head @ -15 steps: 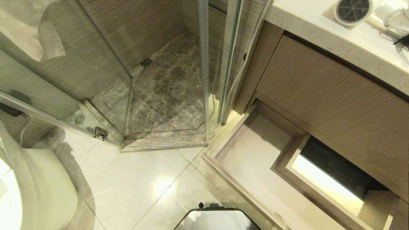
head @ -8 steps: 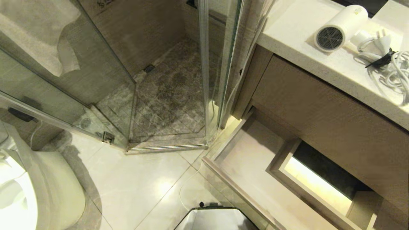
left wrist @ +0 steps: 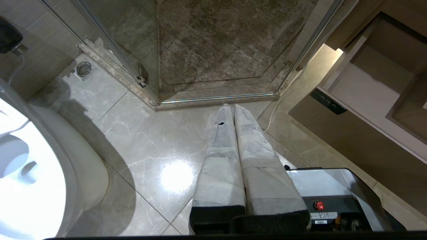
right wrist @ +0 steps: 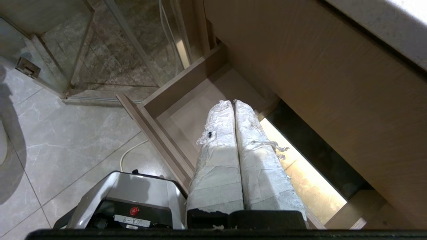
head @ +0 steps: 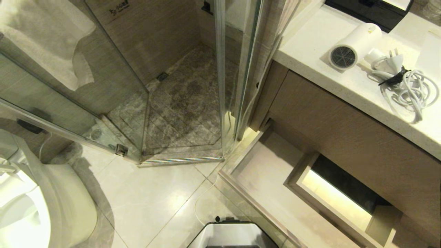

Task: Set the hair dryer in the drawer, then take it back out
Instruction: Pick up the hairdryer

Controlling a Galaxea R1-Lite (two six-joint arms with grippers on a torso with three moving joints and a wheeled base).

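Change of view: since a second ago the head camera has tilted up; the whole scene slid down and more of the countertop [head: 310,44] shows. The things themselves have not moved.
Hair dryer: the hair dryer [head: 355,44] lies on its side on the countertop, at 2 o'clock in the head view, dark grille facing the camera; earlier only the grille end was in view.
Cord: its white cord [head: 410,91] lies coiled just beside it, toward 3 o'clock, with the plug [head: 391,62] between coil and barrel.
Drawer: the drawer [head: 262,179] stands pulled out at 5 o'clock, nothing lying in it; its near corner is cut off by the frame.
Left gripper: the left gripper [left wrist: 232,106] hangs over the floor tiles, wrapped fingers pressed together, holding nothing.
Right gripper: the right gripper [right wrist: 232,101] hangs over the drawer, fingers together, empty.
Hidden: neither arm shows in the head view; the black box [head: 372,10] at 1 o'clock is cropped.
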